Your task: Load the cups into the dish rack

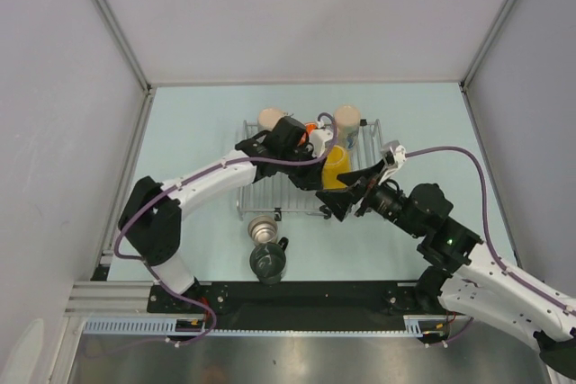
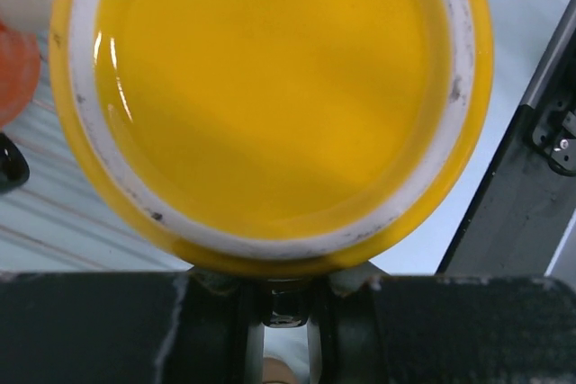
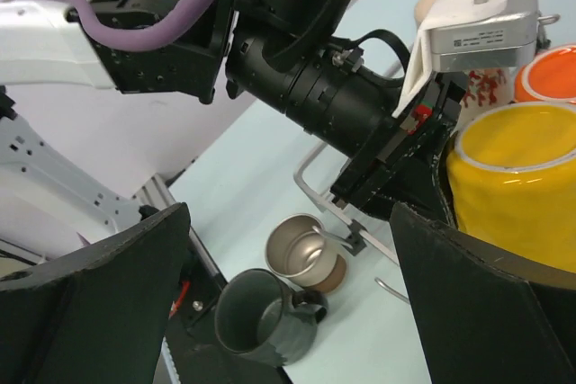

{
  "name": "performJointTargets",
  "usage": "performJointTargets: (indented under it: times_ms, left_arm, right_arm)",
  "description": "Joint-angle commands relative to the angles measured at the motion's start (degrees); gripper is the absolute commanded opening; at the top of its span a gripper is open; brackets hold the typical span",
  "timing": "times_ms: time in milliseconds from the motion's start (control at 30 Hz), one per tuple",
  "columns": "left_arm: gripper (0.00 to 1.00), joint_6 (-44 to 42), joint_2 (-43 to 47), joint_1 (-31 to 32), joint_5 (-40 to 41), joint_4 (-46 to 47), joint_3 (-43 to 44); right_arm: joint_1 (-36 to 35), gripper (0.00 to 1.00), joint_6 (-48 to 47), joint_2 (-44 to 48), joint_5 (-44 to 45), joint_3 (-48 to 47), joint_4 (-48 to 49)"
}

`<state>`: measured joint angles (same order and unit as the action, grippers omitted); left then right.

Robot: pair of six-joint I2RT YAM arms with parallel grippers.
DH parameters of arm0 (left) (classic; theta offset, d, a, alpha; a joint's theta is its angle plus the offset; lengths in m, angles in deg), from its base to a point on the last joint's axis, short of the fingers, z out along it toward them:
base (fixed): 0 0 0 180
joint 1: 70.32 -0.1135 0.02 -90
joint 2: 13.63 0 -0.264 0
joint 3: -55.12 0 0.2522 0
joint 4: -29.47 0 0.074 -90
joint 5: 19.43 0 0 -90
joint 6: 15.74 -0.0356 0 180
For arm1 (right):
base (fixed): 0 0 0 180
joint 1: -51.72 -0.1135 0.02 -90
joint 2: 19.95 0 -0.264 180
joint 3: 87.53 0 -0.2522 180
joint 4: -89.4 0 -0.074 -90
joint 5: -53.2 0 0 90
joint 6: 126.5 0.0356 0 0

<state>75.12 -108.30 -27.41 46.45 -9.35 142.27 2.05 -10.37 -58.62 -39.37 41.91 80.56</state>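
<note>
Yellow mug point(image 1: 335, 168) stands upside down at the rack's point(image 1: 261, 197) right side, our left claw point(image 1: 317, 177) clamped on it and our right claw point(image 1: 349, 201) spread beside the rack. We're placing it, so next we let go gently.

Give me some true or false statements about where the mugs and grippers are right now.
The steel mug and dark mug stand on the table, outside the dish rack. True.
The right gripper holds the yellow mug. False: it is open and empty; the left gripper holds that mug.
The orange mug is in the rack. True.
The dark mug lies on its side. False: it stands upright.
</note>
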Motion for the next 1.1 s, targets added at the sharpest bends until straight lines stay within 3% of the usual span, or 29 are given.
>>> performJointTargets:
  times_ms: [0,633,1000,1067]
  left_arm:
    - [0.01,-3.1,-3.3,1.1,1.6,3.3,6.7]
    - [0.0,-5.2,-20.2,5.3,7.8,3.4,19.9]
    - [0.01,-6.8,-20.9,6.5,9.7,3.8,17.3]
    - [0.04,-7.3,-21.1,6.9,10.0,3.8,16.2]
  right_arm:
    - [0.2,1.0,-3.9,2.1,1.9,0.4,2.5]
    - [0.4,1.0,-3.9,8.2,-3.8,6.3,7.0]
    - [0.5,1.0,-3.3,7.3,-4.8,6.8,8.4]
    - [0.6,1.0,-3.3,7.8,-4.6,6.9,8.3]
